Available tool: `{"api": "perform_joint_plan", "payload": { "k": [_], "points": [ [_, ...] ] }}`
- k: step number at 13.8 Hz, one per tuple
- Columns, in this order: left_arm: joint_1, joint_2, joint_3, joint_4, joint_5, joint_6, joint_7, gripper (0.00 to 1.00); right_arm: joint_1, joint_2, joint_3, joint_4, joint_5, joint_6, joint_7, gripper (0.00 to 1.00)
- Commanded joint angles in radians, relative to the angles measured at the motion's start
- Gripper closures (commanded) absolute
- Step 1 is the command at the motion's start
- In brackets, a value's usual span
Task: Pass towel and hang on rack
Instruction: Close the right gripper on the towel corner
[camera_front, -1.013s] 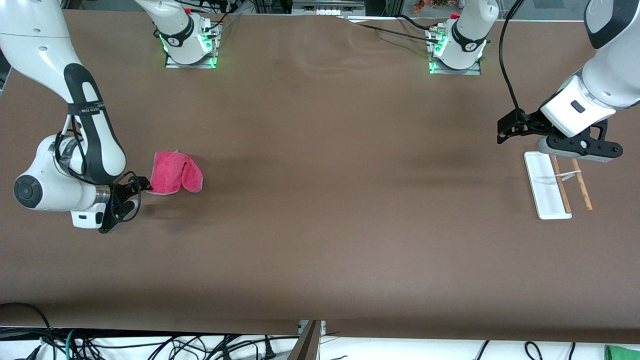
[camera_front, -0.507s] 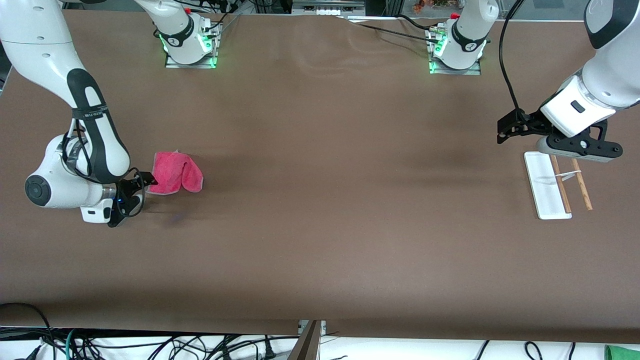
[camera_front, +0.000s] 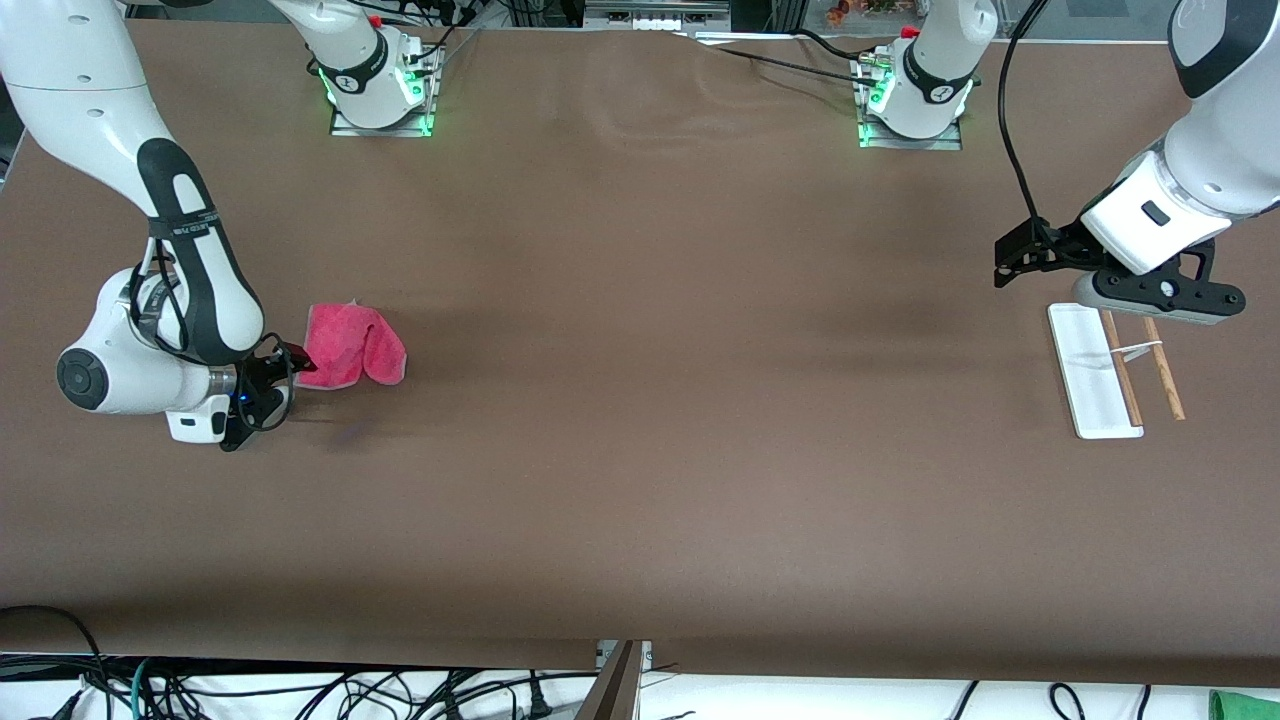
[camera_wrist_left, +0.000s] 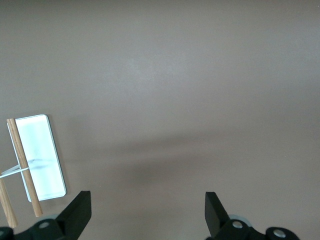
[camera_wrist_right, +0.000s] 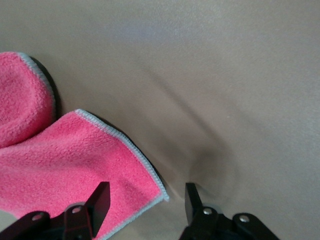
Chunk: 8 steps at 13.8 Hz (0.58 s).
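Observation:
The pink-red towel lies folded on the brown table toward the right arm's end. My right gripper is low at the towel's edge. In the right wrist view the towel shows its grey-stitched corner lying between the two fingers of the right gripper, which is partly open and closing. The rack lies at the left arm's end: a white base with two brown rods. My left gripper hangs open over the table beside the rack, and nothing sits between the fingers of the left gripper.
The two arm bases stand at the table's edge farthest from the front camera. Cables run along the floor past the near table edge.
My right gripper has slid toward the towel and its fingers have narrowed around the towel's corner. The left arm and the rack have not moved.

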Motion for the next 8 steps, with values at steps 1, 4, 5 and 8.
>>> {"api": "perform_joint_plan", "payload": {
  "k": [1,4,5,8],
  "points": [
    [0.002,0.012,-0.001,0.032,-0.015,-0.025,0.006,0.0,-0.007,-0.01,0.004,-0.027,0.022,0.005,-0.024,0.52],
    [0.002,0.012,-0.001,0.03,-0.015,-0.025,0.006,0.0,-0.006,-0.01,0.004,-0.038,0.022,0.011,-0.024,0.67],
    [0.002,0.012,-0.001,0.032,-0.015,-0.025,0.006,0.0,-0.006,-0.01,0.004,-0.038,0.022,0.008,-0.026,0.72],
    [0.002,0.012,-0.001,0.032,-0.015,-0.025,0.006,0.0,-0.006,-0.01,0.004,-0.041,0.022,0.008,-0.026,0.9]
  ]
}}
